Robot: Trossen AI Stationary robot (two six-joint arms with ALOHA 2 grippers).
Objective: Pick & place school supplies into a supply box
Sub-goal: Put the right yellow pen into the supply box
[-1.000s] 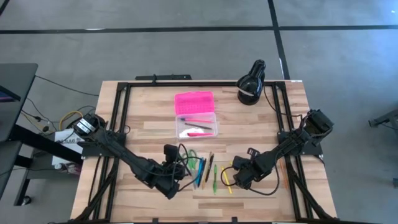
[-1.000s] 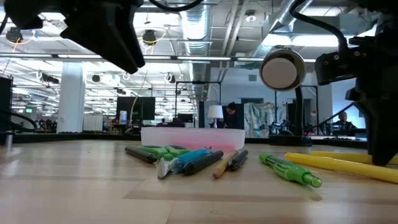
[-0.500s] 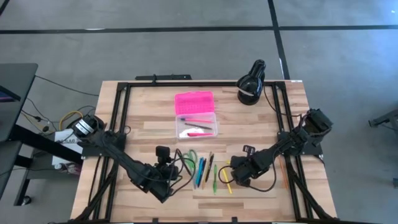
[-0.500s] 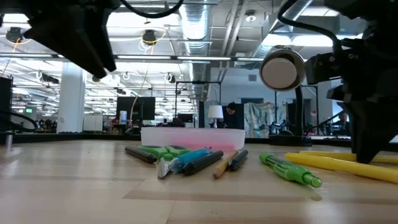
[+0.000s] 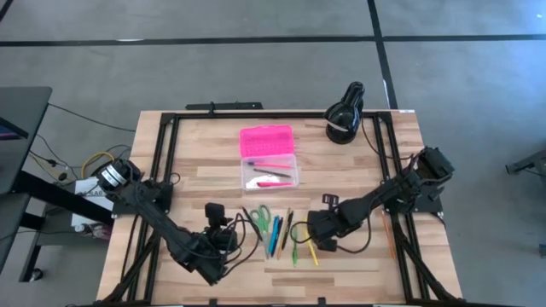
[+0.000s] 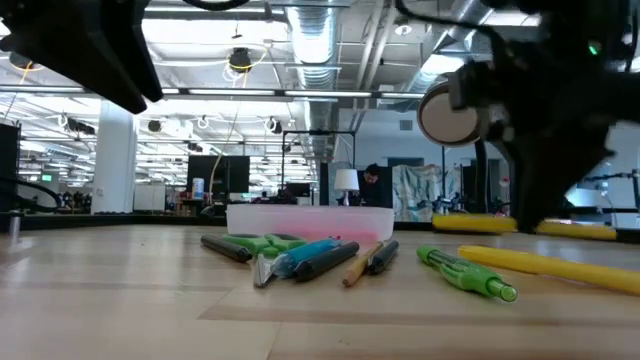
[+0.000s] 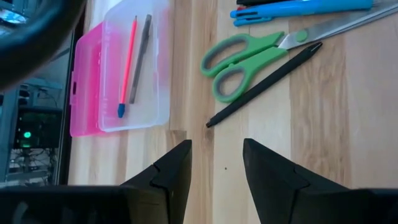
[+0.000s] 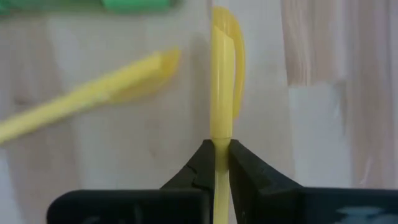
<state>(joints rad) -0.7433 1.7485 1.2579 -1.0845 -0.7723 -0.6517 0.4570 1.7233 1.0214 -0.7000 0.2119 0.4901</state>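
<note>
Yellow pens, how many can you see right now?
2. One yellow pen is pinched in the right gripper; the other yellow pen lies slanted on the table beside it. More may be hidden.

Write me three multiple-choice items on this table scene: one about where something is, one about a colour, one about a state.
1. Where do the green-handled scissors lie?
A. inside the supply box
B. on the table beside a black pen
C. under the black lamp

2. What colour is the pen in the right gripper?
A. yellow
B. blue
C. red

3. What state is the left gripper in?
A. shut on the scissors
B. shut on a pencil
C. open, holding nothing

Answers: 1 B, the scissors rest on the wood next to the black pen. 2 A, the fingers pinch a yellow pen. 3 C, bare table shows between its fingers.
</note>
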